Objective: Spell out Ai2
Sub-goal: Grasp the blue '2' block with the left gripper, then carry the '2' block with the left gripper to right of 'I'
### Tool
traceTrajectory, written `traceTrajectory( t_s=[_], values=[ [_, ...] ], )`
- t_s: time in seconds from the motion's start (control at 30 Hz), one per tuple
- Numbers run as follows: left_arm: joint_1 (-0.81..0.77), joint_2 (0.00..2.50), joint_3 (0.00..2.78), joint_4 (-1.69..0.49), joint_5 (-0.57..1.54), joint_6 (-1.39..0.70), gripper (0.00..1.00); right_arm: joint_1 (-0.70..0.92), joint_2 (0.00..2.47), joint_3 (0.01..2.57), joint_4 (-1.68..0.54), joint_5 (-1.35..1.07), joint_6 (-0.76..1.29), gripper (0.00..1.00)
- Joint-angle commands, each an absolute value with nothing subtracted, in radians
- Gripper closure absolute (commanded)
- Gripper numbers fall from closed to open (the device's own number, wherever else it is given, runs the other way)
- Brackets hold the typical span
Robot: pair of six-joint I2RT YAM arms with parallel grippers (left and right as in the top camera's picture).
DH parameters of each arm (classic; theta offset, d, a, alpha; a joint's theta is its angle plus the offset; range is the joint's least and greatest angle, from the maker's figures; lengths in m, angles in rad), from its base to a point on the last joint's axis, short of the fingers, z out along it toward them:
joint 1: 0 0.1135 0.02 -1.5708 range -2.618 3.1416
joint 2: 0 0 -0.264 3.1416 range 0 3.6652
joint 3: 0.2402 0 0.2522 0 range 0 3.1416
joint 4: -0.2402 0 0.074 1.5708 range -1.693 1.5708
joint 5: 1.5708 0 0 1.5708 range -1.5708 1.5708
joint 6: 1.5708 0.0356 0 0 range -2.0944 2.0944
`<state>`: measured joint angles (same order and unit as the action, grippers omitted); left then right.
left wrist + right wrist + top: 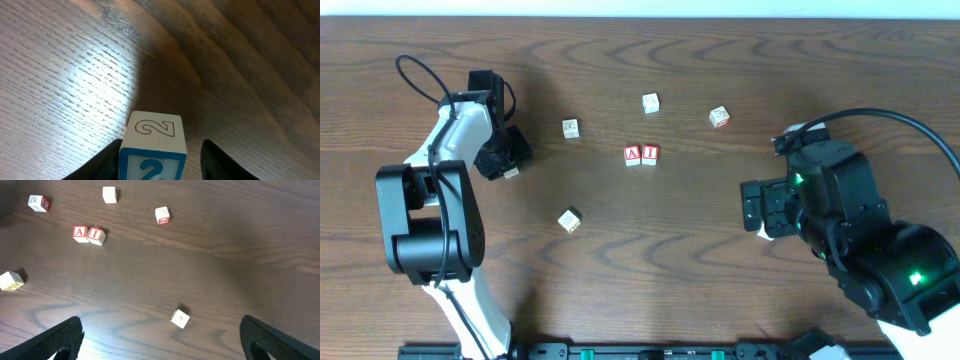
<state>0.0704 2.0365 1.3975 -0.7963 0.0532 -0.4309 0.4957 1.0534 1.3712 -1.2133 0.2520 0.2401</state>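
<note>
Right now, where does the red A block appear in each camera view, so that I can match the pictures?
Overhead: the red A block lies near the middle of the picture, a little above centre.
Left wrist: it is not in this picture.
Right wrist: it lies in the upper left part.
Shared landmark: the red I block touches its right side in the overhead and right wrist views.
</note>
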Motion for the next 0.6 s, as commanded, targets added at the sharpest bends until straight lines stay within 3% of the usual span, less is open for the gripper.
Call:
traceTrajectory(
  t_s=[0.0, 0.17, 0.4, 0.47, 0.57],
  values=[
    [0.072, 2.044, 1.417, -0.798, 0.052, -0.434, 0.55, 0.489, 1.052, 1.37, -1.212, 0.265, 0.227, 0.01],
    [0.072, 2.044, 1.417, -0.8, 0.052, -0.434, 0.64, 0.489, 1.052, 1.37, -1.212, 0.265, 0.228, 0.01],
    [0.072, 2.044, 1.417, -0.805, 0.052, -0.434, 0.65, 0.489, 1.052, 1.37, -1.211, 0.265, 0.228, 0.01],
    [0.07, 2.044, 1.417, -0.813, 0.052, -0.434, 0.75, 0.489, 1.052, 1.37, -1.211, 0.265, 0.227, 0.01],
    [0.065, 2.044, 1.417, -0.815, 0.052, -0.428, 0.82, 0.489, 1.052, 1.37, -1.205, 0.265, 0.227, 0.01]
  ],
)
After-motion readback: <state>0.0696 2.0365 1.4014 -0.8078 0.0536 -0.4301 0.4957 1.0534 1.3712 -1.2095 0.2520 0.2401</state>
